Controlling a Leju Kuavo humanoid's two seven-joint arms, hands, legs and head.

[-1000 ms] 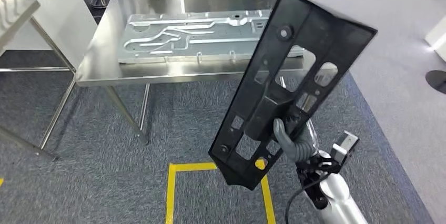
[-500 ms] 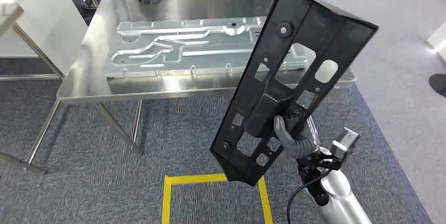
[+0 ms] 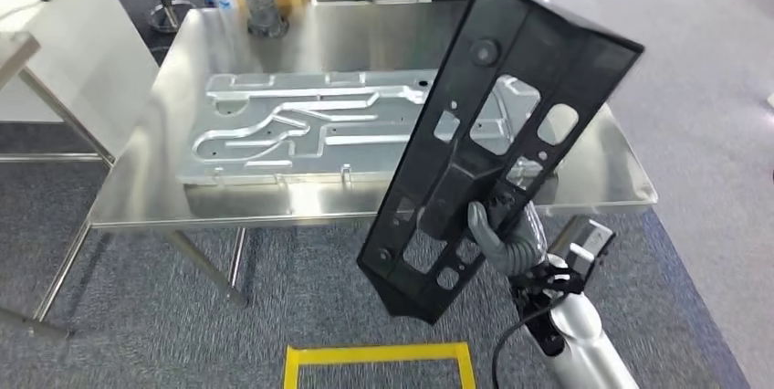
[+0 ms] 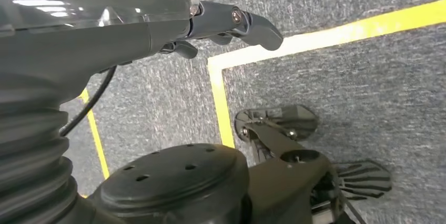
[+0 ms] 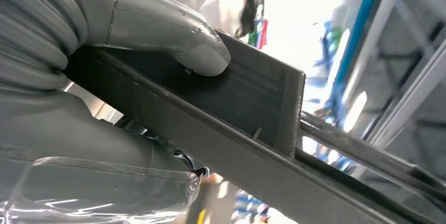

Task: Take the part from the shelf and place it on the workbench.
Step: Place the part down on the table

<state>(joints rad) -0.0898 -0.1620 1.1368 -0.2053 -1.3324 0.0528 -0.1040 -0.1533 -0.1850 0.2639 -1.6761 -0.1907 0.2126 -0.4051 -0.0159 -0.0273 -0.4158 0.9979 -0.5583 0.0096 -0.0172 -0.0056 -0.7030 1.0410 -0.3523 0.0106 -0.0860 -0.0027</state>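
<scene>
So the left hand (image 4: pixel 231 24) is hanging down by the robot's side over grey carpet with yellow tape lines (image 4: pixel 315 37), dark fingers curled in toward each other with nothing in them, basically parked out of the way because this looks like a one-handed carry. Up and ahead of the right hand is the shiny stainless steel workbench (image 3: pixel 593 179), and lying flat on it is a big pressed silver sheet-metal panel with ribs and slots (image 3: pixel 301 129), off to the left of the hand and taking up most of the near surface. Then the main thing: the long black plastic part with cut-out windows and holes (image 3: pixel 497 133), held up in the air, tilted, its top end leaning away over the bench edge and its lower end hanging just left of the hand. The right hand (image 3: pixel 502 238) is clamped on it near the lower third, grey thumb (image 5: pixel 173 37) pressed on one face and fingers behind a raised rib, I'd guess because that rib gives something solid to pinch. My read is it's carried steep like that to clear the bench edge before getting laid down, probably on the free strip right of the silver panel.
</scene>
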